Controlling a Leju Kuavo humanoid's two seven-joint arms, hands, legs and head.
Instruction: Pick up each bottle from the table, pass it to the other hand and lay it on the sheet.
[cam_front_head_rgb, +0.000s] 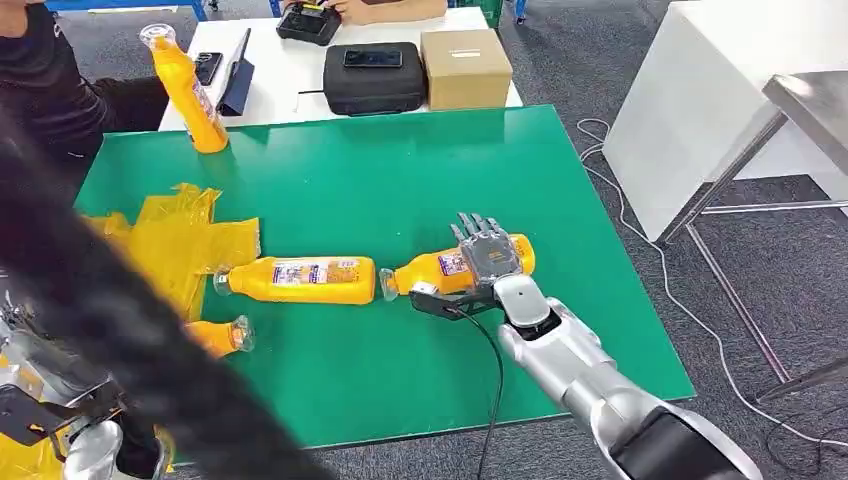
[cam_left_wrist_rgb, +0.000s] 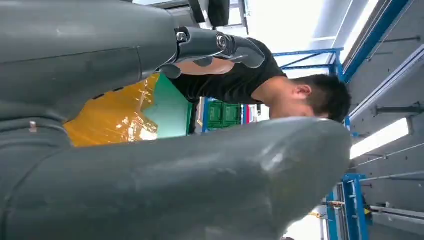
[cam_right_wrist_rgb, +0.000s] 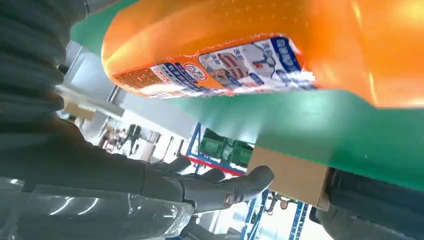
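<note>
Green matting covered the counter (cam_front_head_rgb: 400, 180) where the robot's left hand (cam_front_head_rgb: 85, 450) sat at the near left corner; whether its fingers were spread or curled could not be told. Just beyond it, one orange bottle (cam_front_head_rgb: 222, 336) lay on the crumpled yellow sheet (cam_front_head_rgb: 170, 240). Near the middle, a second bottle (cam_front_head_rgb: 300, 279) lay on its side beside the sheet. To its right, the right hand (cam_front_head_rgb: 487, 250) rested over a third lying bottle (cam_front_head_rgb: 455, 270), fingers spread across it, grip not yet closed. At the far left, a fourth bottle (cam_front_head_rgb: 188, 90) stood tilted beside a person (cam_front_head_rgb: 50, 80).
</note>
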